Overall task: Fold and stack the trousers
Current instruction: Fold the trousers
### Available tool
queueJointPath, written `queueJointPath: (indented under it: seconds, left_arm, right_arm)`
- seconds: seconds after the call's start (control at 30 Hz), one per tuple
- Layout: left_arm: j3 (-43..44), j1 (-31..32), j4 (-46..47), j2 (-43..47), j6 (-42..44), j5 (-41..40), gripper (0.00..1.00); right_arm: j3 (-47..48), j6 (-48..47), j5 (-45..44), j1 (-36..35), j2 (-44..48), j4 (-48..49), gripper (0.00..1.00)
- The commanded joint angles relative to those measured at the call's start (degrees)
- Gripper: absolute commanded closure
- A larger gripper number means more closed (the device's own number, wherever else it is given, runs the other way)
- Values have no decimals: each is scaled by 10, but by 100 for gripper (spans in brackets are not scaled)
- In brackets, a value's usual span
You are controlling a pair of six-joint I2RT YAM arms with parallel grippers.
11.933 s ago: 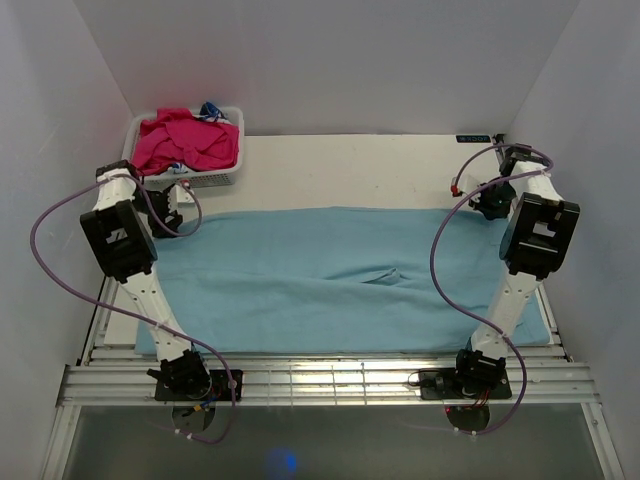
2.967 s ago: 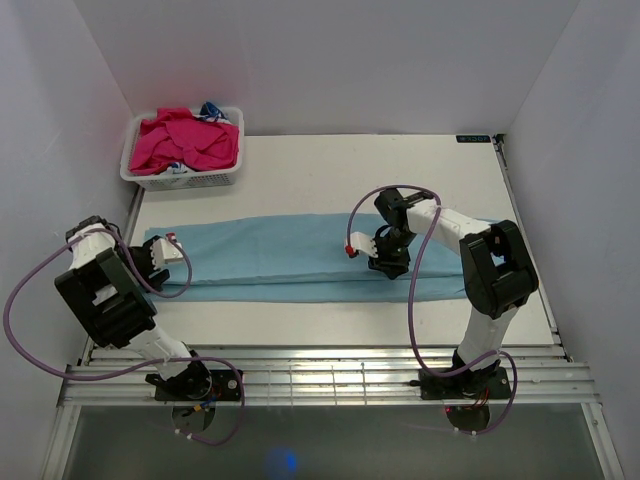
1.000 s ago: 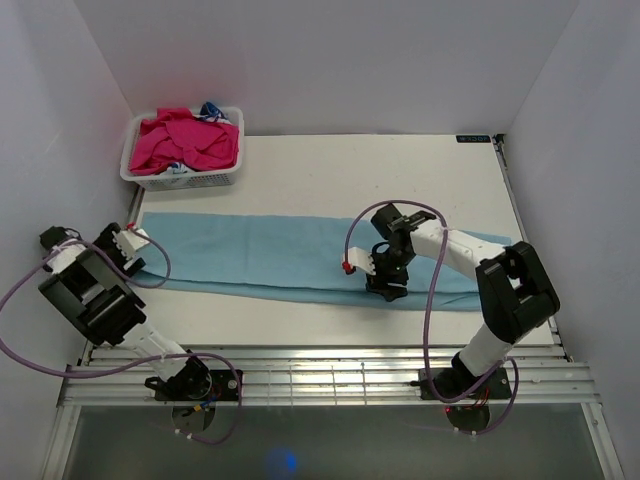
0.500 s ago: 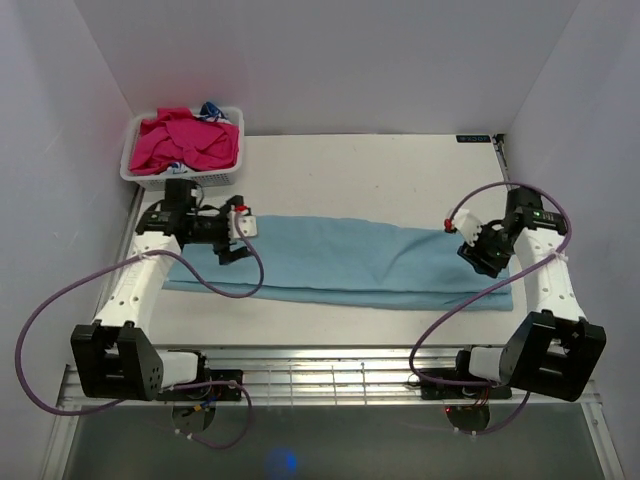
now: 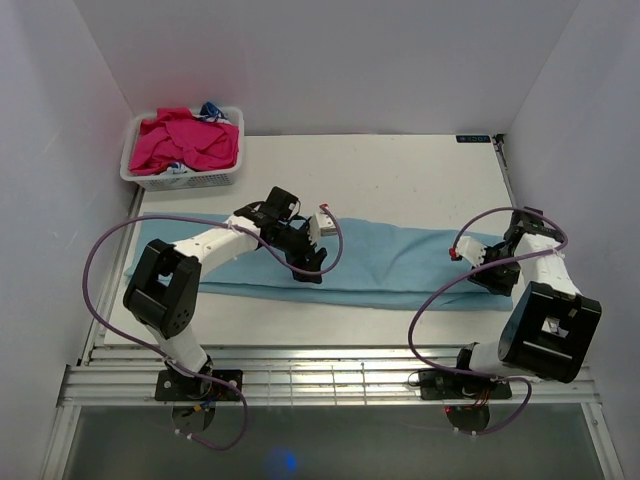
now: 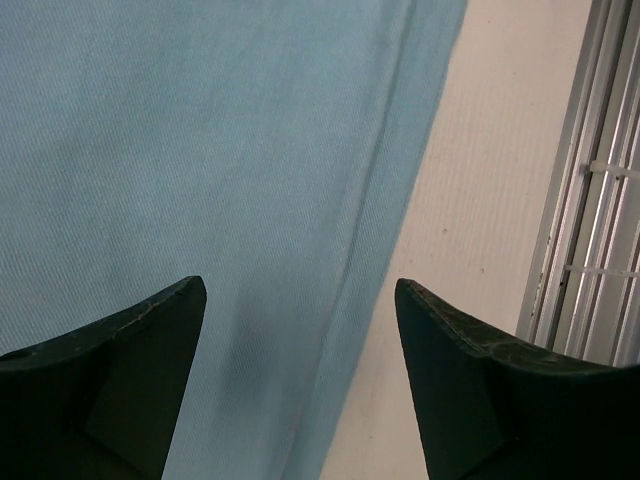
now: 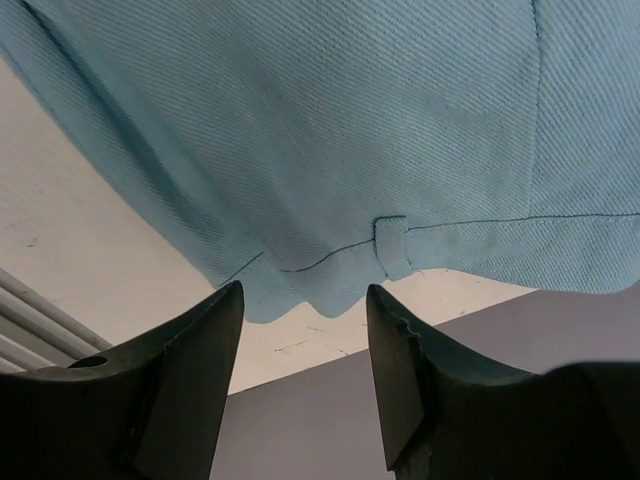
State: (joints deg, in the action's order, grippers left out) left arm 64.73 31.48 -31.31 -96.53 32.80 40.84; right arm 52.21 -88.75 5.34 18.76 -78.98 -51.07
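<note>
Trousers [image 5: 400,262] under two grippers. Left gripper [image 6: 300,290], jaws wide and holding nothing, is poised over the near edge at about mid-length. Right gripper [image 7: 305,292], only part open, is over the waistband end, where a belt loop [image 7: 392,248] shows. The garment lies as a long strip across the table [image 5: 400,180]. Likely step: folding end over end. Each pinch should catch every layer at the edge, and the lifted end should land square. A basket [image 5: 185,178] stands far left.
</note>
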Motion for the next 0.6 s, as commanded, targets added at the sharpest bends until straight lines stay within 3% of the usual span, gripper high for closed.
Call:
queueJointPath:
  seconds: [0.0, 0.1, 0.23, 0.47, 0.57]
  left_arm:
    - [26, -3, 28, -1, -68, -15, 13]
    - [11, -3, 46, -1, -71, -19, 13]
    - [-6, -3, 66, 5, -77, -23, 13]
    - [-32, -3, 90, 2, -80, -59, 13]
    - [-43, -3, 100, 9, -85, -66, 14]
  right_arm:
    - [-35, -40, -34, 2, 15, 67, 41]
    - [-78, -49, -52, 3, 21, 125, 44]
    - [-96, -47, -72, 5, 15, 168, 57]
    - [-81, -49, -68, 5, 24, 193, 92]
    - [-49, -53, -62, 5, 33, 160, 92]
